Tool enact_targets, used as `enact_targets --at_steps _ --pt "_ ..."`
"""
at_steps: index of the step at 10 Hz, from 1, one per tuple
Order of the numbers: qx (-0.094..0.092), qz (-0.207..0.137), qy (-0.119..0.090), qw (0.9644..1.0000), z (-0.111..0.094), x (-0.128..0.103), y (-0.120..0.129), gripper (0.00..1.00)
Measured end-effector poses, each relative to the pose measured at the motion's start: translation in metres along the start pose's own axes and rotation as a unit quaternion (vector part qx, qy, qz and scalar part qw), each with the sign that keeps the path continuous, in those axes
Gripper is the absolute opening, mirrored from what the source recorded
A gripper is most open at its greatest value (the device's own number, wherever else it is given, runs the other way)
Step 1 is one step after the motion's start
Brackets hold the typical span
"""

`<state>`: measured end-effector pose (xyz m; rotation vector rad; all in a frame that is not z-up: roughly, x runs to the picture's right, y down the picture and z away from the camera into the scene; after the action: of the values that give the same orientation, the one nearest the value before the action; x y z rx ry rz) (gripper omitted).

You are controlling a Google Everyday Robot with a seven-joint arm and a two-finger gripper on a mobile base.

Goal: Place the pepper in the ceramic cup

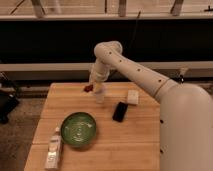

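My gripper (95, 86) hangs from the white arm over the back middle of the wooden table (145, 145). It is shut on the pepper (88, 88), a small dark red piece that sticks out to the left of the fingers, above the table. The ceramic cup (100, 96), small and pale, stands upright just below and slightly right of the gripper. The pepper is beside and above the cup's rim, not inside it.
A green bowl (78, 129) sits front left of the cup. A black phone (120, 111) lies to the cup's right, with a small white block (132, 96) behind it. A pale bottle (54, 148) lies at the front left corner.
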<state>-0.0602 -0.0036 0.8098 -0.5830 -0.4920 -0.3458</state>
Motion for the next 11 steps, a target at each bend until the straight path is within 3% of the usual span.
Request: enact_targets --at_steps 2,6,8,11 --pt "-0.001 0.002 -0.005 1.0000 0.003 -0.001 -0.001 0.20" --pt "-0.001 0.017 -0.015 0.9997 0.008 0.011 -0.001 0.64" --pt "-0.002 0.022 -0.022 0.9995 0.010 0.015 -0.001 0.78" --pt "-0.004 0.026 -0.032 0.9991 0.013 0.018 0.000 0.80"
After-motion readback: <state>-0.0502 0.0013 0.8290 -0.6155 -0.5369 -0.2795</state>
